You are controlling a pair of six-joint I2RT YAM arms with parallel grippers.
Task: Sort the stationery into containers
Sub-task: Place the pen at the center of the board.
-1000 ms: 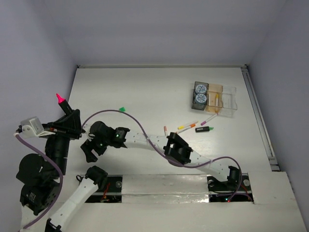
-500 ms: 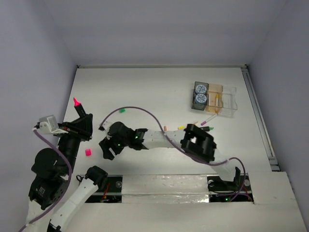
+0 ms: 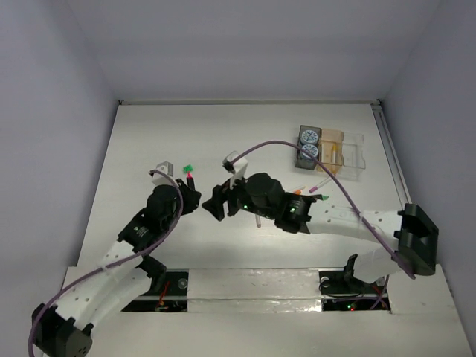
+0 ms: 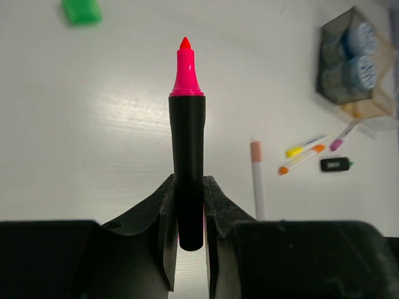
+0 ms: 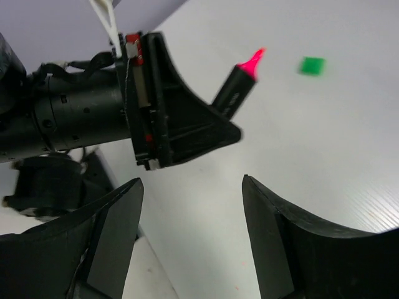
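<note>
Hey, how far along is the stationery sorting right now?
Done: both rolls sit in the dark grey tray.
In hand: the left gripper is shut on an uncapped pink highlighter, facing the open right gripper.
Left: the yellow pen, orange pen, purple pen, pink-white pen and uncapped green highlighter lie loose on the table, plus a small green piece.

no writing, label, brand, number or sign is legible on anything in view.

Overhead, I see the trays [image 3: 355, 153] upper right, two rolls [image 3: 309, 137] in the leftmost one, pens [image 3: 325, 180] just below them; left of centre, a cap [image 3: 188, 166] lies just above the highlighter [image 3: 190, 177].
</note>
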